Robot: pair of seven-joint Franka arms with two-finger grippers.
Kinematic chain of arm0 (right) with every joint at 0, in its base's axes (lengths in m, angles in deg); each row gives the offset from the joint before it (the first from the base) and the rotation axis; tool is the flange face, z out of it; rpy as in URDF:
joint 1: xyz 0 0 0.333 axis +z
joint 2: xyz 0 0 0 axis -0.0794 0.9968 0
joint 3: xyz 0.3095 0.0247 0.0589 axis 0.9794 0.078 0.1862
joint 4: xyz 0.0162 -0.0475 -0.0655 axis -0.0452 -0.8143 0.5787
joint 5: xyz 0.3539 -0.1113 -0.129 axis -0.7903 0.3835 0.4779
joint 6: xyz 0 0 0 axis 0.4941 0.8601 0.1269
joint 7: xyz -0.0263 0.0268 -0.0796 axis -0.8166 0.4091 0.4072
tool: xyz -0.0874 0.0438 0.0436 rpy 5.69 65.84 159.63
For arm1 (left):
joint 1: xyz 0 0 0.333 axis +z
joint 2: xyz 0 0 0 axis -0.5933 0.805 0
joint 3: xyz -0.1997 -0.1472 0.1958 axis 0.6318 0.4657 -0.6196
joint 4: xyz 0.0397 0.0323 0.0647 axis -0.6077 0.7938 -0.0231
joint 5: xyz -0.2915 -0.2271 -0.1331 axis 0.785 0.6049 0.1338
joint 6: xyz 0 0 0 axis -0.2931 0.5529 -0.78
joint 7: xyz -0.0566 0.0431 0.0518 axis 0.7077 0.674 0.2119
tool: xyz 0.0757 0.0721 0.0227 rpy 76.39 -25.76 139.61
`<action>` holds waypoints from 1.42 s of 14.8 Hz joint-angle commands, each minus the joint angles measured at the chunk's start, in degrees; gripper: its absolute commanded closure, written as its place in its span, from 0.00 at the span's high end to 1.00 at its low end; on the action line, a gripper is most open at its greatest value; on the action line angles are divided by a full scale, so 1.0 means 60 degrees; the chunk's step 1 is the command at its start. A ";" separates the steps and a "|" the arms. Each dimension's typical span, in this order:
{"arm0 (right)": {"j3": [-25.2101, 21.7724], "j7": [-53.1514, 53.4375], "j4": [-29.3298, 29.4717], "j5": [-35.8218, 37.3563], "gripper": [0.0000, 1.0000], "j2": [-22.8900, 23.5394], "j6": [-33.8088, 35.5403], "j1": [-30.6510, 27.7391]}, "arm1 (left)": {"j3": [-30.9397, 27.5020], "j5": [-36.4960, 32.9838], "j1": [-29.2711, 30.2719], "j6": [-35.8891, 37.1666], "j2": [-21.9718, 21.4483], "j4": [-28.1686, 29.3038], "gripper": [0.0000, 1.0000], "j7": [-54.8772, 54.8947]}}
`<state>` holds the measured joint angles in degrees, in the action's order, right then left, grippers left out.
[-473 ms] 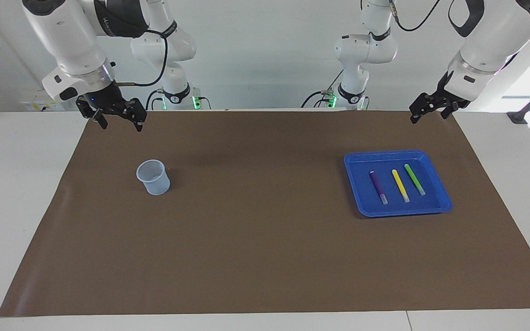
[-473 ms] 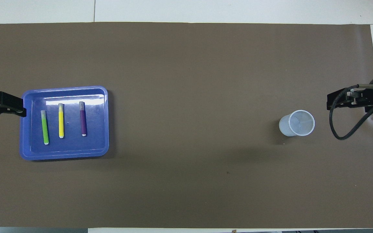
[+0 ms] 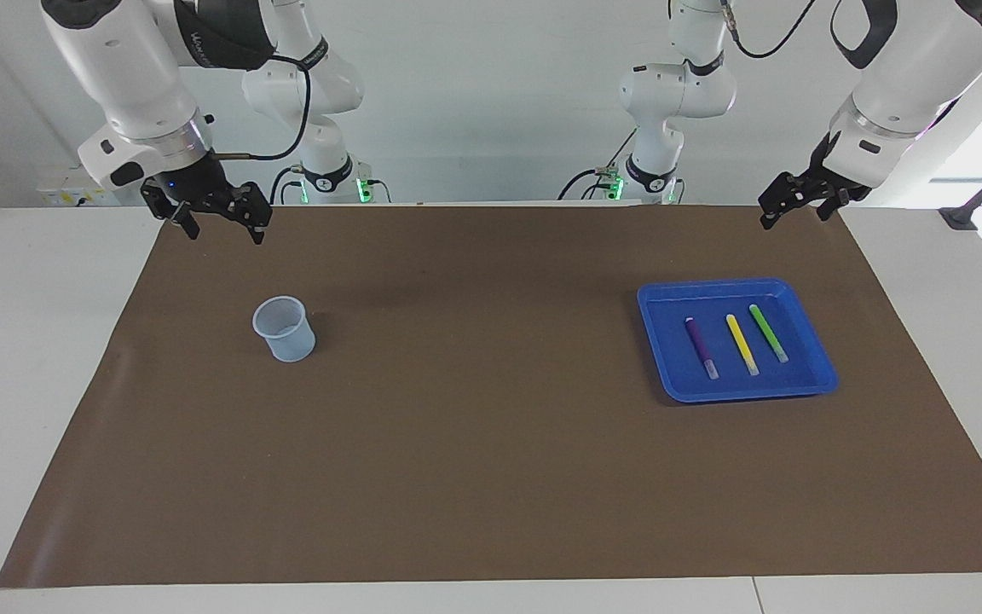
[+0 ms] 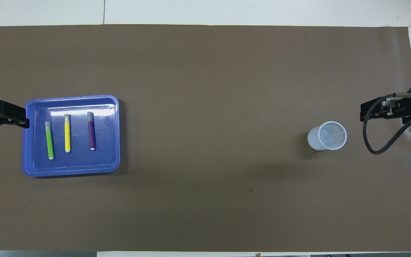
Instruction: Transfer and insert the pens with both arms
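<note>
**Three pens in the tray, both hands up and empty**

On the brown mat (image 3: 491, 443) that covers the table (image 3: 31, 341) there is a blue tray (image 3: 823, 375) toward the left arm's end. Inside it lie three pens, side by side and not touching: the purple pen (image 3: 701, 346), the yellow pen (image 3: 742, 344) and the green pen (image 3: 768, 333). In the overhead view each pen points to about 12 o'clock with its pale cap (the caps are farther from the robots).

Toward the right arm's end stands a pale blue cup (image 3: 285, 329), upright and with nothing visible inside it, well apart from the tray.

The left hand (image 3: 798, 205) hangs in the air over the end of the mat where the tray is, at about 1 o'clock from the tray in the facing view; its fingers are apart and hold nothing. The right hand (image 3: 220, 223) hangs over the end of the mat where the cup is, at about 11 o'clock from the cup in the facing view, fingers apart too, and it grips nothing.
</note>
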<state>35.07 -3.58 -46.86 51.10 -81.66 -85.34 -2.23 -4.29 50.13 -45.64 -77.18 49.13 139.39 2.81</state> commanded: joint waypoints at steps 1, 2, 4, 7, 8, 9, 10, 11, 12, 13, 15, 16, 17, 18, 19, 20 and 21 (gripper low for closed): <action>0.0067 -0.0119 -0.0197 -0.0074 1.00 -0.0172 -0.0059 -0.0138 | -0.0044 0.0089 -0.0012 -0.0615 -0.0446 0.0895 1.00 0.0059; 0.0067 -0.0119 -0.0197 -0.0074 1.00 -0.0172 -0.0045 -0.0138 | -0.0044 0.0089 -0.0012 -0.1168 -0.0593 0.1363 1.00 0.0045; 0.0067 -0.0119 -0.0197 -0.0074 1.00 -0.0172 -0.0045 -0.0138 | -0.0044 0.0089 0.0002 -0.1874 -0.0741 0.2097 1.00 0.0059; 0.0067 -0.0119 -0.0197 -0.0074 1.00 -0.0172 -0.0045 -0.0138 | -0.0044 0.0089 -0.0012 -0.3059 -0.0099 0.2699 1.00 0.0103; 0.0067 -0.0119 -0.0197 -0.0074 1.00 -0.0172 -0.0045 -0.0138 | -0.0030 0.0089 -0.0027 -0.3411 0.0295 0.2787 1.00 0.0118; 0.0067 -0.0119 -0.0197 -0.0074 1.00 -0.0172 -0.0045 -0.0138 | -0.0029 0.0089 -0.0070 -0.3777 0.0749 0.2832 1.00 0.0132; 0.0067 -0.0119 -0.0197 -0.0074 1.00 -0.0172 -0.0045 -0.0138 | -0.0029 0.0089 -0.0085 -0.4144 0.1087 0.2934 1.00 0.0176; 0.0067 -0.0119 -0.0197 -0.0074 1.00 -0.0172 -0.0045 -0.0138 | -0.0029 0.0089 -0.0114 -0.4568 0.1395 0.3094 1.00 0.0234; 0.0067 -0.0119 -0.0197 -0.0074 1.00 -0.0172 -0.0059 -0.0138 | -0.0015 0.0089 -0.0129 -0.4891 0.1543 0.3284 1.00 0.0235; 0.0067 -0.0119 -0.0197 -0.0074 1.00 -0.0172 -0.0045 -0.0138 | -0.0015 0.0089 -0.0115 -0.5315 0.1602 0.3591 0.99 0.0264; 0.0067 -0.0119 -0.0197 -0.0074 1.00 -0.0172 -0.0059 -0.0138 | -0.0015 0.0133 -0.0086 -0.6369 0.1763 0.4279 0.95 0.0367; 0.0067 -0.0119 -0.0197 -0.0074 1.00 -0.0172 -0.0045 -0.0138 | -0.0015 0.0351 -0.0100 -0.6722 0.1851 0.4485 0.93 0.0381; 0.0067 -0.0119 -0.0197 -0.0074 1.00 -0.0172 -0.0045 -0.0138 | -0.0015 0.0571 -0.0086 -0.6798 0.1895 0.4531 0.92 0.0396; 0.0067 -0.0119 -0.0197 -0.0074 1.00 -0.0172 -0.0045 -0.0138 | -0.0015 0.0732 -0.0056 -0.6813 0.1954 0.4531 0.92 0.0440; 0.0067 -0.0119 -0.0197 -0.0074 1.00 -0.0172 -0.0045 -0.0138 | -0.0015 0.0922 -0.0056 -0.6857 0.2070 0.4531 0.92 0.0469; 0.0067 -0.0119 -0.0197 -0.0074 1.00 -0.0172 -0.0045 -0.0138 | -0.0015 0.1084 -0.0071 -0.6901 0.2100 0.4531 0.92 0.0498; 0.0067 -0.0119 -0.0197 -0.0074 1.00 -0.0172 -0.0045 -0.0138 | -0.0015 0.1173 -0.0085 -0.6930 0.2115 0.4531 0.92 0.0513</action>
<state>35.07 -3.58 -46.86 51.10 -81.66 -85.34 -2.23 -4.01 55.30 -45.83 -116.94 61.87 165.70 4.62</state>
